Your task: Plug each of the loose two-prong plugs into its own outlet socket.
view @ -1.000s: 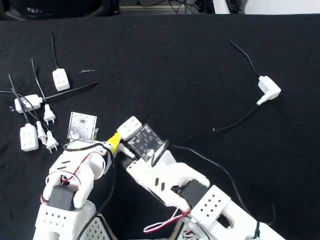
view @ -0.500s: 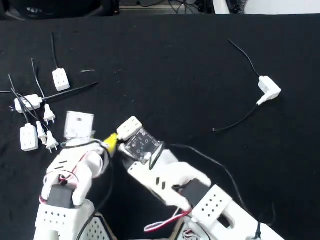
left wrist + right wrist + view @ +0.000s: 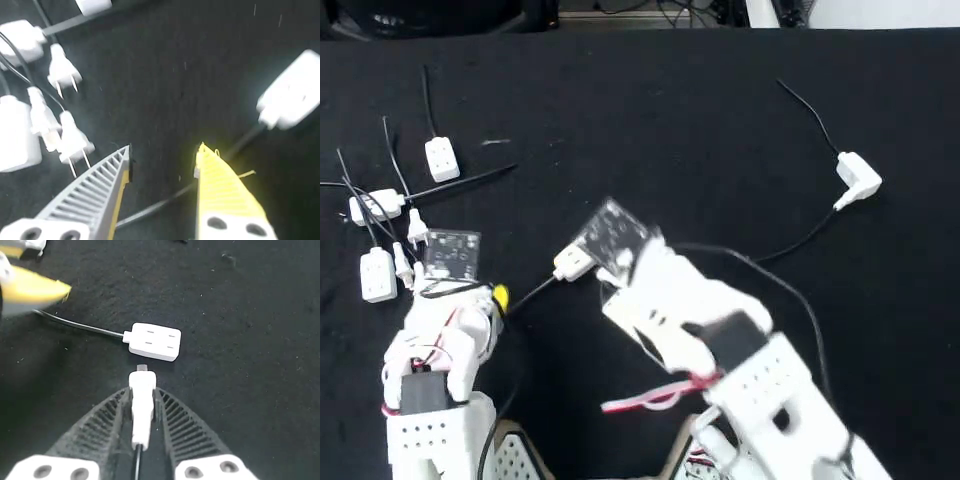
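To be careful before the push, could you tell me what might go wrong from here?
The socket lies loose on the table, and the left pincer is open and not holding it, so a push may just slide it away. The plug in the right pincer points at the socket's edge, not its slots, so the prongs may miss.

The left arm (image 3: 432, 385) and the right arm (image 3: 690, 300) were built of white shells with black motors (image 3: 742, 338), and red wires (image 3: 650, 402) were looped along them. The left gripper (image 3: 162, 150) was fitted with one grey ribbed finger (image 3: 92, 197) and one yellow finger (image 3: 220, 192); the right gripper (image 3: 142, 390) was fitted with two black ribbed fingers (image 3: 95, 432).
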Tool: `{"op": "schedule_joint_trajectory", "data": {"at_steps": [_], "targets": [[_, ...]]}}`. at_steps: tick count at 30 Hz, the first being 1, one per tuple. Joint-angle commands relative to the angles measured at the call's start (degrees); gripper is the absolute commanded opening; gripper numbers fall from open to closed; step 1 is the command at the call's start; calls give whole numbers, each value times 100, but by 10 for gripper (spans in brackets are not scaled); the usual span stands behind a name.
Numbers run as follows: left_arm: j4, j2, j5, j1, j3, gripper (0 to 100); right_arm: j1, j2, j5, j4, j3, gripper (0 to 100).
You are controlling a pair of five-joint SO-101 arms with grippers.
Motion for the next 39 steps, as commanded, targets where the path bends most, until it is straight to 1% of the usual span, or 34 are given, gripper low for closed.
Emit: {"op": "schedule_joint_trajectory", "data": {"at_steps": [1, 5, 9, 15, 18, 21, 24, 28, 39], "targets": [[18, -35, -185, -22, 418, 216, 123, 1376, 53, 703, -1675, 10], [-70, -44, -185, 4, 505, 216, 132, 2897, 53, 1600, -3196, 10], [0, -44, -193, 426, 611, 216, 132, 4224, 53, 2163, -4356, 10], [26, -44, -211, 497, 629, 216, 141, 5710, -413, 2541, -5622, 10], [26, -44, -211, 497, 637, 216, 220, 6343, -431, 2664, -6167, 10], [35, -44, -211, 497, 637, 216, 448, 6914, -413, 2725, -6686, 10], [35, -44, -220, 497, 637, 216, 642, 7319, -334, 2716, -7064, 10], [35, -44, -220, 497, 637, 216, 651, 7547, 123, 2611, -7213, 10], [35, -44, -220, 497, 646, 216, 519, 7591, 396, 2022, -7029, 10]]}}
